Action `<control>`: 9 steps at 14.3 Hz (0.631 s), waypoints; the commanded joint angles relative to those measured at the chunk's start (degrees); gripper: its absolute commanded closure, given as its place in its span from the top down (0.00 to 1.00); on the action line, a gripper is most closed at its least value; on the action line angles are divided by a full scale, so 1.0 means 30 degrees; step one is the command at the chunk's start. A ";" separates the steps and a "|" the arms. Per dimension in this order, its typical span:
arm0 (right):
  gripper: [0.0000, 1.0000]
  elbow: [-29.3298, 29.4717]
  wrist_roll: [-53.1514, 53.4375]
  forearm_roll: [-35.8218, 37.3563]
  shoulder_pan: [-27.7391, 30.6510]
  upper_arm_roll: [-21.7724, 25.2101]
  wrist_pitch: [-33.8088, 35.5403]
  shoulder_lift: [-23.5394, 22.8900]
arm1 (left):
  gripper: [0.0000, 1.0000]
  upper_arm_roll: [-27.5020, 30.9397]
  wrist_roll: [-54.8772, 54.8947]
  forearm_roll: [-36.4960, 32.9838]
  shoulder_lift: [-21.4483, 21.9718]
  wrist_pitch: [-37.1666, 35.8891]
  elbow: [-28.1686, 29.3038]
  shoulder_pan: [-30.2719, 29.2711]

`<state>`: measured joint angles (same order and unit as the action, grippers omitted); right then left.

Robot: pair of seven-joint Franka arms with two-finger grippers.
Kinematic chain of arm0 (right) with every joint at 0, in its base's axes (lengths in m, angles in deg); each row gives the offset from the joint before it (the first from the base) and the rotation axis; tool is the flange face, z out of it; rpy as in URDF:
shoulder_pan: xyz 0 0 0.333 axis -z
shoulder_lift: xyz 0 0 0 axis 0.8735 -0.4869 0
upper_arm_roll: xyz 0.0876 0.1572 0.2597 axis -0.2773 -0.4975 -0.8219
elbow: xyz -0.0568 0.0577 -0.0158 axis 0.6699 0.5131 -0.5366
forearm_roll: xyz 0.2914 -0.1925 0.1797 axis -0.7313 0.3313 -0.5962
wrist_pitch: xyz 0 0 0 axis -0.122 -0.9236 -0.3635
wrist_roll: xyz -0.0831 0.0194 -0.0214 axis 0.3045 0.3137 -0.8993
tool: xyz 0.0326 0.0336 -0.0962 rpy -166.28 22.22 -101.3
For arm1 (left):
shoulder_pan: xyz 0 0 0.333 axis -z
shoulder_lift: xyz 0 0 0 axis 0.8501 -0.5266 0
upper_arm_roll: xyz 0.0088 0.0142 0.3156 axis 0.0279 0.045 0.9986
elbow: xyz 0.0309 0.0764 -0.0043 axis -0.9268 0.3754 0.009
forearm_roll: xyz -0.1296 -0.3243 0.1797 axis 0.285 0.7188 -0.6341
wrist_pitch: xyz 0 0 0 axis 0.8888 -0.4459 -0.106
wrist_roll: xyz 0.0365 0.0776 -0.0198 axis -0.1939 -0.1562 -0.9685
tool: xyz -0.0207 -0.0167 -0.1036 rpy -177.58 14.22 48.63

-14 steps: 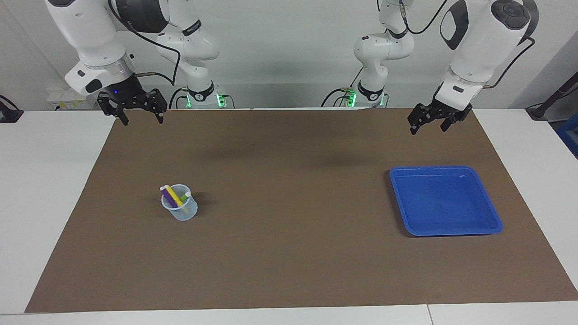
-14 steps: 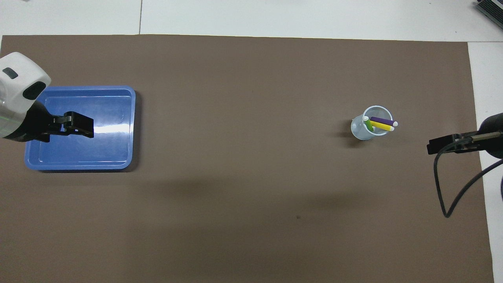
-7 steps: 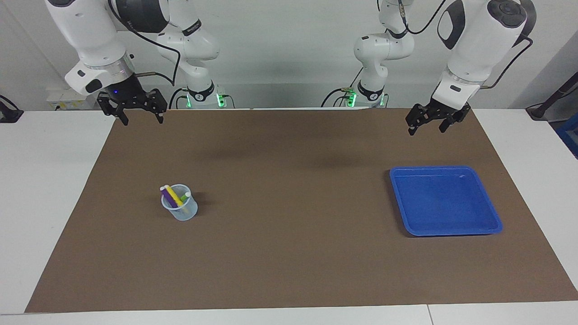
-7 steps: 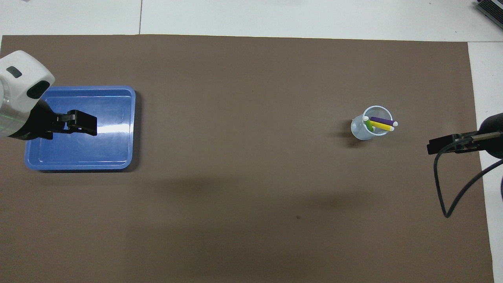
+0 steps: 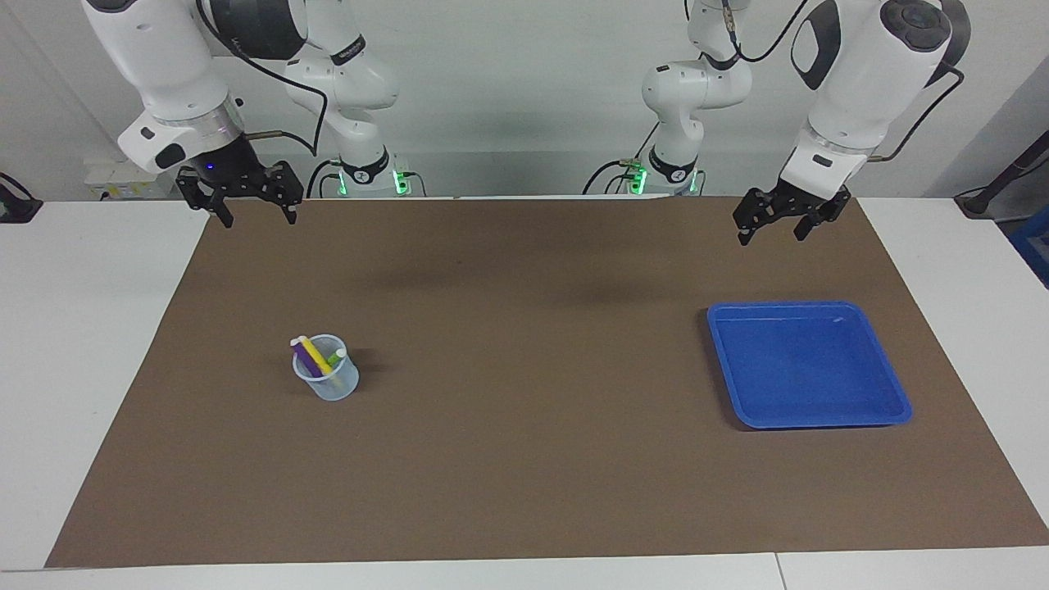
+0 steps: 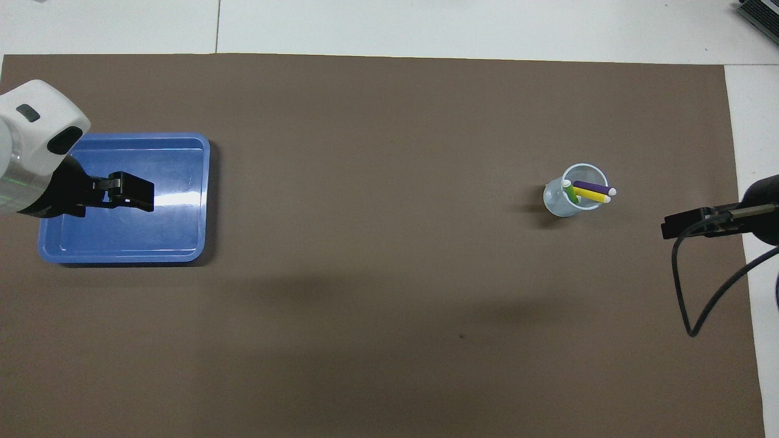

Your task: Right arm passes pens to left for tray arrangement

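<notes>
A purple pen, a yellow pen and a green pen stand slanted in a small clear cup toward the right arm's end of the table. The blue tray lies bare toward the left arm's end. My right gripper, with its blue light, hangs open and high over the mat's side edge, apart from the cup. My left gripper hangs open in the air above the mat, well over the tray's height, holding nothing.
A brown mat covers most of the white table. A black cable loops down from the right wrist. Both arm bases stand at the robots' edge of the table.
My left gripper has drifted only very slightly toward the table's middle. The right arm, the cup with pens and the tray have not moved.
</notes>
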<state>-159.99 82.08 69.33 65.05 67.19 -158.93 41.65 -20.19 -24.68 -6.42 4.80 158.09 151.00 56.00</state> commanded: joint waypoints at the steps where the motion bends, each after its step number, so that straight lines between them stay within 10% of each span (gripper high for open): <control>1: 1.00 -0.0175 -0.0586 -0.0215 0.0245 -0.0070 0.0060 0.0299 | 1.00 0.0171 0.0113 0.0175 0.0350 0.0012 0.0268 0.0037; 9: 1.00 -0.0175 -0.0615 -0.0215 0.0245 -0.0070 0.0060 0.0299 | 1.00 0.0200 0.0027 0.0175 0.0350 0.0482 0.0210 0.0213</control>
<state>-159.99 82.08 69.33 65.05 67.19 -158.93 41.65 -20.09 -24.69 -6.42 4.80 158.63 150.98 56.25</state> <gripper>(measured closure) 0.000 0.000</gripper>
